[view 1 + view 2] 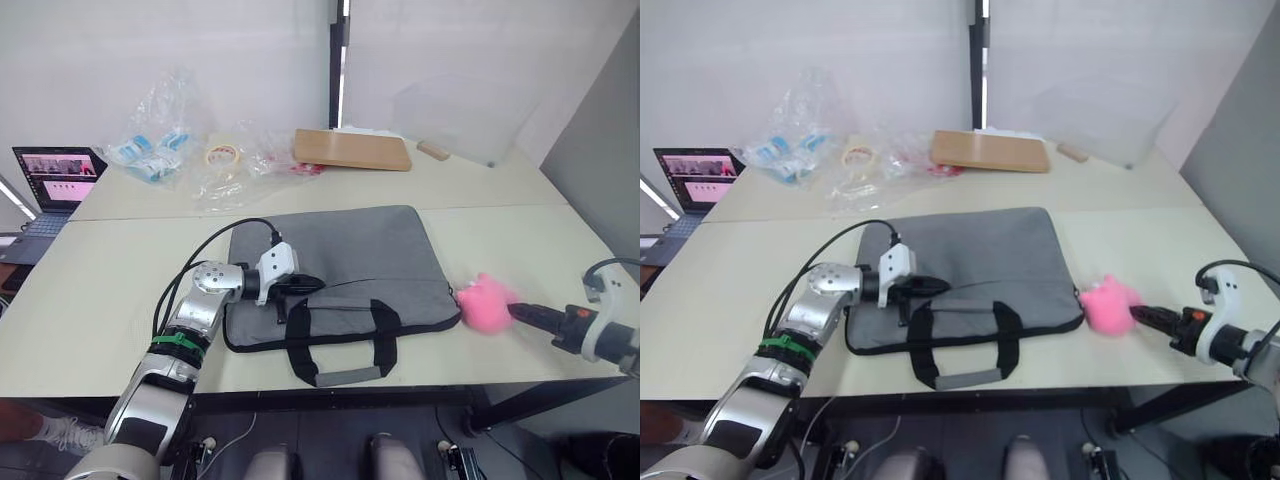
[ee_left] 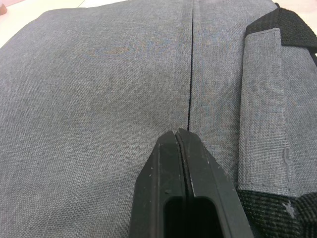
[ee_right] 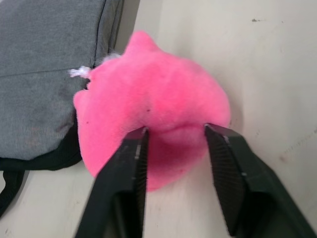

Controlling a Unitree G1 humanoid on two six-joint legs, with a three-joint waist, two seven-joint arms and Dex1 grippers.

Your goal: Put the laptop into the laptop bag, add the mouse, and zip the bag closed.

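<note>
While the flat grey fabric laptop bag [image 1: 335, 270] lies on the pale desk [image 1: 90, 290], the clenched left pincer [image 2: 178, 136] rests on it. Just beside the bag, the right pincer [image 3: 174, 130] is opening at a pink fluffy ball [image 3: 153, 116]; zipping seems left.

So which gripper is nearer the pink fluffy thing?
Right. The right gripper is opening at the pink fluffy thing; the shut left gripper rests on the laptop bag.

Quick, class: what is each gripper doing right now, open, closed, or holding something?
Left gripper: closed, empty, fingertips over the laptop bag.
Right gripper: opening at the pink fluffy thing beside the bag's corner.
</note>
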